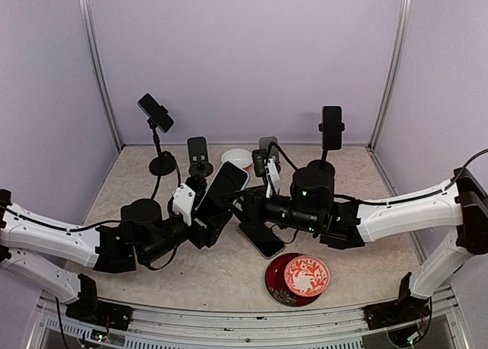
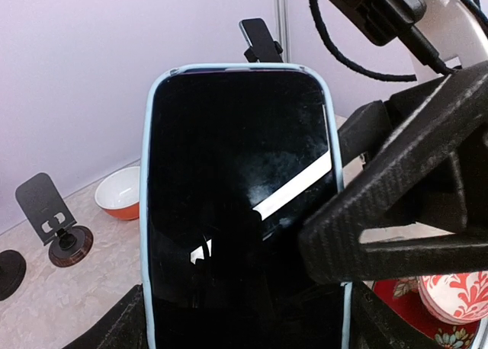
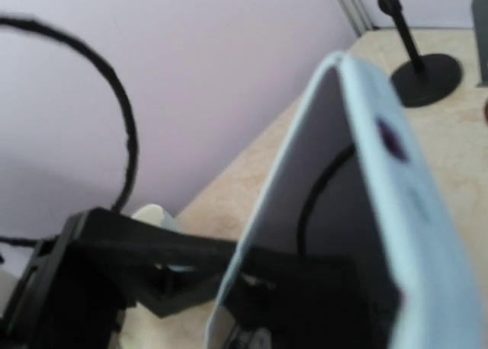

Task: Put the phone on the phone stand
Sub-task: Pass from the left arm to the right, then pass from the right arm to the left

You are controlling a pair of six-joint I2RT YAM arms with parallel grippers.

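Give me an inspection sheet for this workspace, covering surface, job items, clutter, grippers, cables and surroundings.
Surface: beige speckled tabletop, no spills seen.
Job's things: blue-cased phone held tilted above the table; low stand looks empty; second low stand partly hidden; left tall stand and right tall stand each carry a dark slab.
Clutter: spare phone flat on the table; bowl; red patterned plates.
Grippers: left gripper shut on the phone; right gripper fingers flank it, grip unclear.
Cables: black cable arcs by the right gripper.
Surroundings: lilac walls, metal posts.
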